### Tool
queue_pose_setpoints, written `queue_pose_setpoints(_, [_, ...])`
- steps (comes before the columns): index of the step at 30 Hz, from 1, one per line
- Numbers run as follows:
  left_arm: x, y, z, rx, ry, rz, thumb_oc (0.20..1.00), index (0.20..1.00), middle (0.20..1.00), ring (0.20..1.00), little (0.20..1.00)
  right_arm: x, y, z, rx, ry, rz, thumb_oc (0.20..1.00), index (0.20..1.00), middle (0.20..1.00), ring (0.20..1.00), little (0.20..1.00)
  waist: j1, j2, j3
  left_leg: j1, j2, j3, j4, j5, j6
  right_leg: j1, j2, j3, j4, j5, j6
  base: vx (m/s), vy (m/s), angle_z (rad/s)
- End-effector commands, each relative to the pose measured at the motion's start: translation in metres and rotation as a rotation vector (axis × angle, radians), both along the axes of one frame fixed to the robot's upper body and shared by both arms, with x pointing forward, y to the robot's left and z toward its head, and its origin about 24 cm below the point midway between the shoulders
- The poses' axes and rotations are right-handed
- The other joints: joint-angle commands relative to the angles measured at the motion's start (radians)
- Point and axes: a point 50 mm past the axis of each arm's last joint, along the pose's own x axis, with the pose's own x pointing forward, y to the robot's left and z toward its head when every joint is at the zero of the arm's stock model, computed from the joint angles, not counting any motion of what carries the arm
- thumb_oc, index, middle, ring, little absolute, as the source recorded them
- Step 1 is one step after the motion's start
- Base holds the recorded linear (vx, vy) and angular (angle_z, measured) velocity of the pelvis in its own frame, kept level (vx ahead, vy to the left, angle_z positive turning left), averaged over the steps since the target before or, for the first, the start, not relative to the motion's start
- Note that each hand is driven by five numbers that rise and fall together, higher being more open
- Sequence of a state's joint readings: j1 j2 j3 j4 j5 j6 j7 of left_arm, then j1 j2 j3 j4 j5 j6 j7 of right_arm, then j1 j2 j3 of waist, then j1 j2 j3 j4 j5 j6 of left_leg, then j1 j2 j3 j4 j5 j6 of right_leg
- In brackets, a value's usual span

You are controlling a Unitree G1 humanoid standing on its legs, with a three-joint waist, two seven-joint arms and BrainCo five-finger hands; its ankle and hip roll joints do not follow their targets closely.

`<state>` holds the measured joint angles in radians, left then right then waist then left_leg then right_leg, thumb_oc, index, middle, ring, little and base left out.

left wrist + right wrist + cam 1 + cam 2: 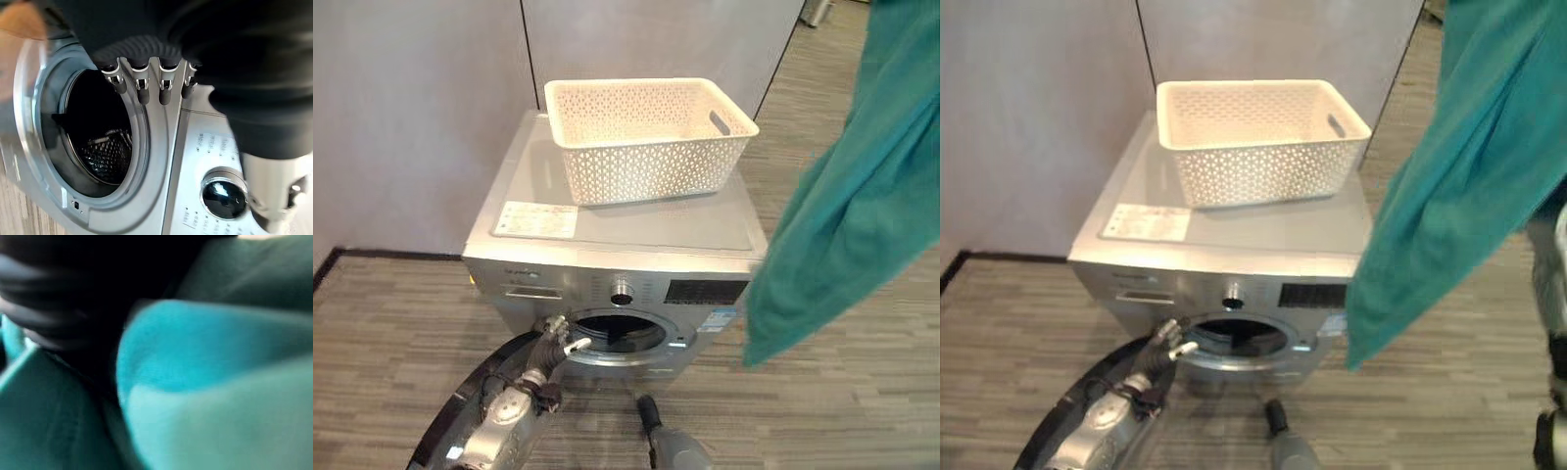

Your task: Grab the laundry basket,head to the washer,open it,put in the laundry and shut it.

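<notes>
A silver front-loading washer (636, 240) stands against the wall with a cream perforated laundry basket (646, 147) on its lid. Its round door (445, 431) is swung open to the lower left, baring the dark drum (98, 142). My left hand (556, 345) is at the left rim of the opening, its fingers (142, 88) straight and holding nothing. A teal cloth (862, 196) hangs in the air to the right of the washer, above floor level. My right hand (58, 298) is wrapped in that cloth (205, 382) and holds it up.
Grey wall panels close off the space behind the washer. A control knob (622, 290) and a dark display (707, 291) sit on the front panel. A white label (536, 219) lies on the lid. Wood-look floor (382, 333) spreads to the left and right.
</notes>
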<state>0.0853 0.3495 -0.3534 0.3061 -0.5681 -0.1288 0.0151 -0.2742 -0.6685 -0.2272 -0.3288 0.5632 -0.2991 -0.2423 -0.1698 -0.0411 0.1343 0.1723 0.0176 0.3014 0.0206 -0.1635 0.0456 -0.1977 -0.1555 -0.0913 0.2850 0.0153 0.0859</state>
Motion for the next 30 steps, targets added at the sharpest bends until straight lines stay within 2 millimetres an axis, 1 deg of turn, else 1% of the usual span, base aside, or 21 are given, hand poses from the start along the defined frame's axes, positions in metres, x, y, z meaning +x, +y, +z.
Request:
queue_pose_setpoints(1, [0.018,0.014,0.027,0.045,-0.141,-0.011,1.000,1.000,1.000,1.000,1.000,0.002,0.031,-0.009,-0.093,0.020,0.183,0.200,0.200,0.200,0.200,0.200,0.043,-0.022,-0.030,-0.090,-0.021,-0.115,0.054,-0.068,0.090,0.054,-0.115,0.031,0.020,0.042,0.097,-0.10,-0.023,-0.52])
queue_pose_setpoints(2, [0.020,0.015,0.029,0.046,-0.154,-0.009,1.000,1.000,1.000,1.000,1.000,0.001,0.040,-0.021,-0.076,0.063,0.262,0.200,0.200,0.200,0.200,0.200,0.050,-0.022,-0.039,-0.103,-0.018,-0.103,0.052,-0.063,0.089,0.069,-0.120,0.021,0.036,0.028,0.095,-0.07,-0.035,-0.45])
queue_pose_setpoints(3, [0.020,0.017,0.030,0.050,-0.156,-0.008,1.000,1.000,1.000,1.000,1.000,0.000,0.044,-0.027,-0.078,0.087,0.300,0.200,0.200,0.200,0.200,0.200,0.054,-0.025,-0.044,-0.108,-0.017,-0.097,0.051,-0.061,0.088,0.079,-0.122,0.015,0.037,0.020,0.093,-0.05,-0.032,-0.44])
queue_pose_setpoints(4, [0.020,0.017,0.030,0.051,-0.156,-0.008,1.000,1.000,1.000,1.000,1.000,0.000,0.044,-0.027,-0.077,0.087,0.300,0.200,0.200,0.200,0.200,0.200,0.054,-0.025,-0.046,-0.111,-0.017,-0.096,0.050,-0.057,0.087,0.076,-0.121,0.016,0.034,0.024,0.092,-0.07,-0.067,-0.49])
queue_pose_setpoints(5, [0.021,0.021,0.033,0.061,-0.171,0.000,1.000,1.000,1.000,1.000,1.000,-0.001,0.050,-0.040,-0.066,0.140,0.370,0.200,0.200,0.200,0.200,0.200,0.068,-0.035,-0.064,-0.133,-0.018,-0.080,0.052,-0.049,0.084,0.122,-0.125,-0.012,0.017,0.017,0.096,-0.07,-0.092,-0.44])
queue_pose_setpoints(7, [0.022,0.025,0.036,0.069,-0.187,0.008,1.000,1.000,1.000,1.000,1.000,-0.002,0.058,-0.048,-0.060,0.172,0.431,0.200,0.200,0.200,0.200,0.200,0.091,-0.056,-0.081,-0.147,-0.031,-0.059,0.053,-0.049,0.082,0.173,-0.129,-0.041,-0.033,0.021,0.102,-0.05,-0.143,-0.39])
queue_pose_setpoints(8, [0.022,0.029,0.040,0.082,-0.206,0.016,1.000,1.000,1.000,1.000,1.000,-0.001,0.065,-0.046,-0.072,0.165,0.478,0.200,0.200,0.200,0.200,0.200,0.111,-0.071,-0.091,-0.151,-0.032,-0.035,0.044,-0.045,0.072,0.196,-0.146,-0.076,-0.093,0.045,0.113,-0.02,-0.127,-0.77])
queue_pose_setpoints(9, [0.022,0.029,0.040,0.083,-0.206,0.016,1.000,1.000,1.000,1.000,1.000,-0.001,0.065,-0.046,-0.071,0.165,0.479,0.200,0.200,0.200,0.200,0.200,0.110,-0.072,-0.091,-0.149,-0.032,-0.035,0.043,-0.044,0.072,0.199,-0.145,-0.077,-0.097,0.047,0.113,-0.03,-0.215,-0.67])
queue_pose_setpoints(10, [0.021,0.032,0.042,0.084,-0.211,0.019,1.000,1.000,1.000,1.000,1.000,-0.001,0.071,-0.050,-0.078,0.192,0.526,0.200,0.200,0.200,0.200,0.200,0.129,-0.082,-0.106,-0.160,-0.023,-0.018,0.036,-0.037,0.061,0.211,-0.153,-0.108,-0.147,0.068,0.121,-0.02,-0.117,-0.60])
queue_pose_setpoints(11, [0.021,0.032,0.042,0.084,-0.210,0.019,1.000,1.000,1.000,1.000,1.000,-0.001,0.071,-0.050,-0.078,0.192,0.526,0.200,0.200,0.200,0.200,0.200,0.128,-0.081,-0.108,-0.161,-0.023,-0.018,0.036,-0.037,0.061,0.211,-0.152,-0.109,-0.149,0.069,0.121,-0.01,-0.196,-0.15])
queue_pose_setpoints(12, [0.022,0.033,0.042,0.082,-0.211,0.023,1.000,1.000,1.000,1.000,1.000,0.001,0.074,-0.054,-0.072,0.208,0.564,0.200,0.200,0.200,0.200,0.200,0.133,-0.085,-0.109,-0.165,-0.015,-0.018,0.035,-0.033,0.054,0.214,-0.148,-0.118,-0.158,0.073,0.123,0.01,-0.105,-0.32])
queue_pose_setpoints(15, [0.024,0.029,0.041,0.075,-0.214,0.019,1.000,1.000,1.000,1.000,1.000,0.003,0.081,-0.055,-0.071,0.228,0.619,0.200,0.200,0.200,0.200,0.200,0.135,-0.087,-0.111,-0.164,-0.005,-0.021,0.030,-0.022,0.041,0.229,-0.136,-0.132,-0.182,0.092,0.124,0.01,-0.150,-0.18])
queue_pose_setpoints(18, [0.026,0.027,0.042,0.073,-0.215,0.009,1.000,1.000,1.000,1.000,1.000,0.002,0.084,-0.055,-0.069,0.230,0.657,0.200,0.200,0.200,0.200,0.200,0.134,-0.087,-0.115,-0.158,-0.001,-0.021,0.024,-0.016,0.033,0.239,-0.130,-0.139,-0.197,0.094,0.124,0.02,-0.097,-0.08])
queue_pose_setpoints(20, [0.028,0.024,0.044,0.074,-0.227,-0.024,1.000,1.000,1.000,1.000,1.000,-0.001,0.088,-0.058,-0.098,0.261,0.715,0.200,0.200,0.200,0.200,0.200,0.131,-0.087,-0.126,-0.144,0.008,-0.020,0.008,-0.004,0.020,0.254,-0.114,-0.149,-0.223,0.088,0.122,0.03,-0.109,-0.04])
queue_pose_setpoints(24, [0.036,0.016,0.056,0.107,-0.279,-0.107,1.000,1.000,1.000,1.000,1.000,-0.005,0.097,-0.071,-0.133,0.345,0.809,0.200,0.200,0.200,0.200,0.200,0.124,-0.086,-0.133,-0.137,0.025,-0.021,-0.006,0.013,0.003,0.264,-0.093,-0.152,-0.249,0.054,0.111,0.00,-0.073,0.05])
queue_pose_setpoints(25, [0.036,0.016,0.056,0.107,-0.279,-0.107,1.000,1.000,1.000,1.000,1.000,-0.005,0.097,-0.071,-0.133,0.344,0.809,0.200,0.200,0.200,0.200,0.200,0.124,-0.086,-0.132,-0.136,0.025,-0.021,-0.007,0.013,0.003,0.264,-0.093,-0.153,-0.249,0.054,0.111,0.01,-0.058,-0.02])
queue_pose_setpoints(26, [0.039,0.013,0.064,0.113,-0.310,-0.143,1.000,1.000,1.000,1.000,1.000,-0.008,0.102,-0.076,-0.166,0.383,0.844,0.200,0.200,0.200,0.200,0.200,0.123,-0.085,-0.134,-0.134,0.031,-0.025,-0.013,0.019,-0.003,0.269,-0.085,-0.155,-0.259,0.043,0.108,0.00,-0.036,-0.04])
queue_pose_setpoints(27, [0.039,0.013,0.064,0.113,-0.310,-0.143,1.000,1.000,1.000,1.000,1.000,-0.008,0.102,-0.076,-0.166,0.383,0.844,0.200,0.200,0.200,0.200,0.200,0.123,-0.084,-0.134,-0.134,0.031,-0.025,-0.013,0.019,-0.003,0.269,-0.085,-0.155,-0.259,0.043,0.108,0.00,-0.062,-0.01])
queue_pose_setpoints(29, [0.046,0.004,0.082,0.171,-0.386,-0.253,1.000,1.000,1.000,1.000,1.000,-0.013,0.104,-0.081,-0.213,0.423,0.874,0.200,0.200,0.200,0.200,0.200,0.119,-0.078,-0.130,-0.134,0.041,-0.033,-0.020,0.029,-0.012,0.276,-0.071,-0.153,-0.275,0.016,0.100,-0.01,-0.050,0.02])
queue_pose_setpoints(30, [0.046,0.004,0.082,0.171,-0.386,-0.253,1.000,1.000,1.000,1.000,1.000,-0.013,0.104,-0.081,-0.213,0.423,0.873,0.200,0.200,0.200,0.200,0.200,0.119,-0.078,-0.130,-0.134,0.041,-0.033,-0.020,0.029,-0.012,0.276,-0.071,-0.154,-0.275,0.016,0.100,-0.02,-0.041,0.09])
